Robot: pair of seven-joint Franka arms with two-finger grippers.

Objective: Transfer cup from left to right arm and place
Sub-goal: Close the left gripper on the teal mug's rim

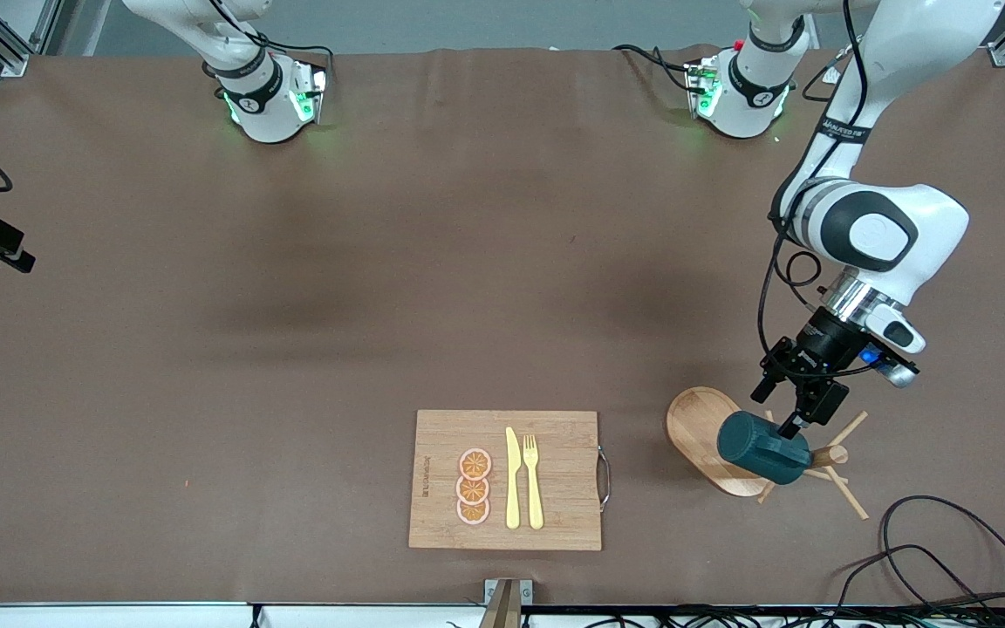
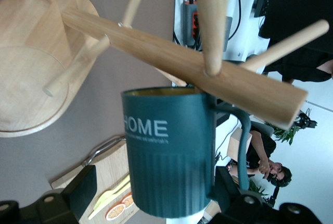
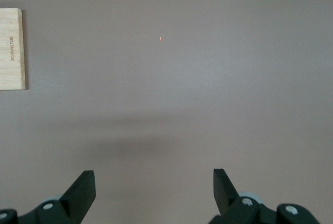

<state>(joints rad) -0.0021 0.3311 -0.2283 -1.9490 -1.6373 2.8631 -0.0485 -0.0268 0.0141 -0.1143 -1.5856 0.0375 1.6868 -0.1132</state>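
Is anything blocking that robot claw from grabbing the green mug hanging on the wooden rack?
Nothing visible does. The open left gripper sits right at the dark teal-green cylindrical cup, its fingers either side of the body. The cup's handle hangs on a peg of the wooden peg rack, so it must come off that peg.

cutting board (image 1: 555, 453) with cutlery beside peg rack (image 1: 703, 432).

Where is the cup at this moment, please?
The cup hangs by its handle on a peg of the wooden peg rack, toward the left arm's end of the table, beside the cutting board, with the open left gripper around it.
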